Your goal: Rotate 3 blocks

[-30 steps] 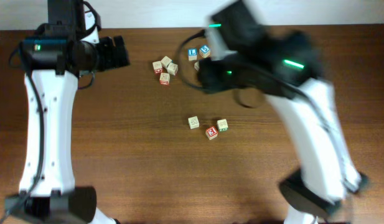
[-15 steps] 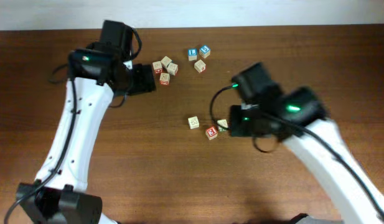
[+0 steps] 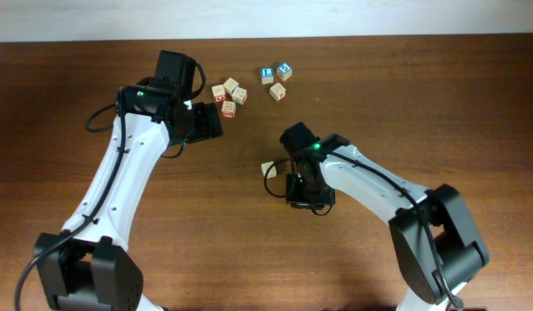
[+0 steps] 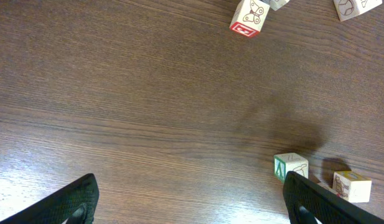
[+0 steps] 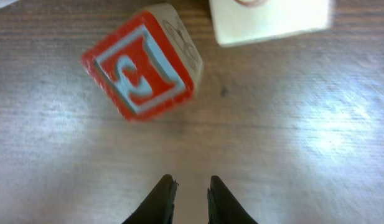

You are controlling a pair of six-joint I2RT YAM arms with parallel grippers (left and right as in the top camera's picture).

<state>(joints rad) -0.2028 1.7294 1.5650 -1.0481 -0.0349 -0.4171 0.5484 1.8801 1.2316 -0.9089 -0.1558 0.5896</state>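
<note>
Overhead, the right gripper hangs above mid-table, wrist bent steeply down and hiding most of the trio. Only a pale block peeks out at its ten o'clock. The left gripper hovers at seven o'clock of a spare cluster. From the left wrist, its fingers are spread wide and empty. From the right wrist, the fingertips are pinched nearly together on nothing (likely a poker for nudging), with the red-letter block skewed at eleven o'clock.
</note>
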